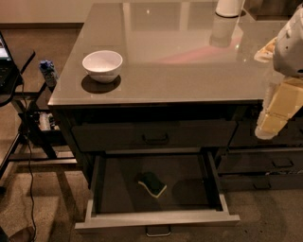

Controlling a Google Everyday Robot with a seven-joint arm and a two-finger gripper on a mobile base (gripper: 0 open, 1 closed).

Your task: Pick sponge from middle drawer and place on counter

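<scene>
The middle drawer (156, 218) is pulled open below the counter, with its pale front panel and small metal handle nearest the camera. The sponge (152, 183) lies flat on the dark drawer floor near the middle, green face up with a pale yellow edge showing. The counter (180, 71) is a glossy grey-beige slab above the drawers. My gripper (270, 124) hangs at the right edge of the view, in front of the counter's right front corner. It is above and well to the right of the sponge and holds nothing that I can see.
A white bowl (102, 65) sits on the counter's left front. A white cylinder (229, 7) stands at the back. The top drawer (155, 138) with a black handle is closed. A black side table (14, 71), a small bottle (47, 71) and cables stand at the left.
</scene>
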